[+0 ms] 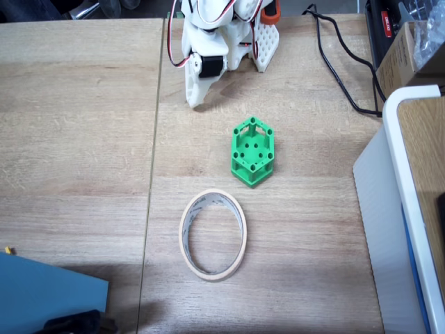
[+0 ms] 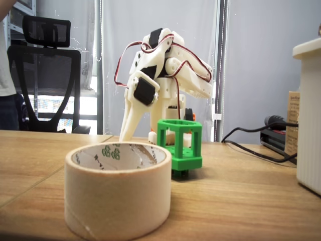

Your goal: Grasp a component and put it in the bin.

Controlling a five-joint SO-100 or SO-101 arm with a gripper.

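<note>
Component (image 1: 252, 152) is sitting on your worktop (image 1: 83, 139), green hex frame, pretty much mid-frame in the top-down fixed view. It's just above and a bit right of the bin (image 1: 213, 234), close but not touching, and nothing is inside the tape ring. From the low fixed view the bin (image 2: 118, 189) is up front and the component (image 2: 180, 147) stands behind it, upright on its flat plate.

Your claw (image 1: 208, 94) is folded back near the top edge of the top-down view, well apart from the component and holding nothing. One long white finger (image 2: 129, 122) points down toward the worktop in the low view. Can't tell how wide the jaws stand from either angle.

White box (image 1: 407, 209) on the right, black cable (image 1: 341, 69) behind it.
</note>
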